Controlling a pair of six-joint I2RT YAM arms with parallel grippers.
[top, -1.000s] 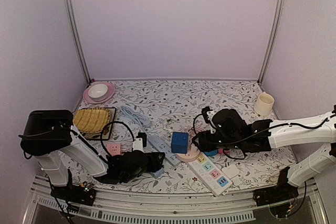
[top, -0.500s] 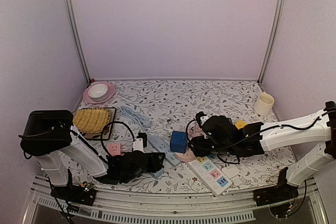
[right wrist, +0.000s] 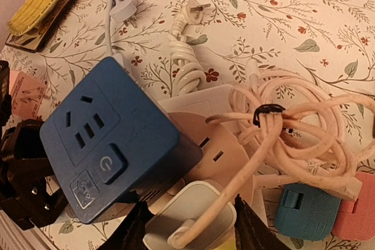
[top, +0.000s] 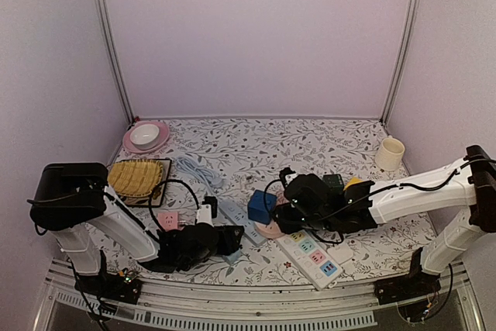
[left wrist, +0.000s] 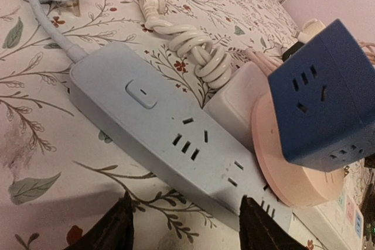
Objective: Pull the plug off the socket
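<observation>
A white plug (right wrist: pixel 196 209) on a pinkish cord (right wrist: pixel 293 127) sits in the side of a blue cube socket. My right gripper (right wrist: pixel 190 229) is down over the plug, with a finger against each side. The blue cube socket (right wrist: pixel 108 139) stands on a round pink socket (right wrist: pixel 225 144). My left gripper (left wrist: pixel 187 226) is open and low at the near end of the pale blue power strip (left wrist: pixel 158 127). Its right finger touches the strip and its left finger stands off it. In the top view the right gripper (top: pixel 280 222) is just right of the cube (top: pixel 260 207).
A coiled white cord (left wrist: pixel 193 57) lies behind the blue strip. A teal adapter (right wrist: pixel 302 218) and a pink one lie right of the plug. At the back are a pink plate with a bowl (top: pixel 146 137), a yellow item on a tray (top: pixel 136 177) and a cup (top: pixel 390 154).
My right arm has moved left to the blue cube and its jaws have narrowed around the white plug. The left arm has not moved.
</observation>
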